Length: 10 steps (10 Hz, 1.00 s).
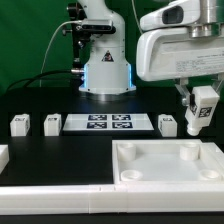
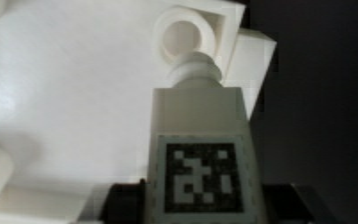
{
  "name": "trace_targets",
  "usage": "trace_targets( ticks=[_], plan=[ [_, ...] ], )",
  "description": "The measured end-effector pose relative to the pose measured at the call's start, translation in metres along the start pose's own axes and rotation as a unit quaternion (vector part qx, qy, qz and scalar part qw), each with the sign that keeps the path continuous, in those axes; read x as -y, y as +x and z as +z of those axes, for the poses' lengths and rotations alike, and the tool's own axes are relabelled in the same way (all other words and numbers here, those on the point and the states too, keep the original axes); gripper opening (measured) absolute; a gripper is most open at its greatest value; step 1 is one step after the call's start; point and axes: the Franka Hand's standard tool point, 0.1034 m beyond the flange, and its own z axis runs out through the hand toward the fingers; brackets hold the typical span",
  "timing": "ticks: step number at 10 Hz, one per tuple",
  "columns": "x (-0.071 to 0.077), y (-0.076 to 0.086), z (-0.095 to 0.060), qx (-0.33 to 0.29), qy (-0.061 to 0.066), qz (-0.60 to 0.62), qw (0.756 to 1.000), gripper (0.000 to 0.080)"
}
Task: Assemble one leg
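My gripper is shut on a leg, a white block with a black-and-white tag, and holds it in the air above the far right corner of the white tray-like piece. In the wrist view the held leg fills the middle, its threaded tip pointing at a round corner socket of the tray-like piece. Three more legs stand on the black table: two at the exterior view's left and one right of the marker board.
The marker board lies in the middle of the table. The arm's base stands behind it. A white part shows at the left edge. A white wall runs along the front.
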Motion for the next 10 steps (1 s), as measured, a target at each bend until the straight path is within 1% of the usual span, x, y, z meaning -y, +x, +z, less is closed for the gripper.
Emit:
trace_targets(
  ticks=[2,3,5,6,7,8,9,10],
  plan=[
    [0.0,0.004,-0.001,-0.003,0.0,-0.001,1.0,0.0292],
    [-0.005,0.006,-0.003,-0.004,-0.001,-0.001,1.0,0.0292],
    [-0.014,0.021,-0.011,-0.029,-0.004,-0.015,0.999,0.0292],
    [-0.017,0.024,-0.012,-0.021,-0.004,-0.033,0.999,0.0292],
    [-0.016,0.028,-0.013,-0.031,-0.005,-0.033,0.999,0.0292],
    [-0.018,0.034,-0.015,-0.093,-0.007,-0.035,0.995,0.0292],
    [-0.02,0.031,-0.015,-0.152,-0.013,-0.039,0.987,0.0292],
    [-0.022,0.025,-0.009,-0.147,-0.013,-0.041,0.988,0.0292]
  ],
)
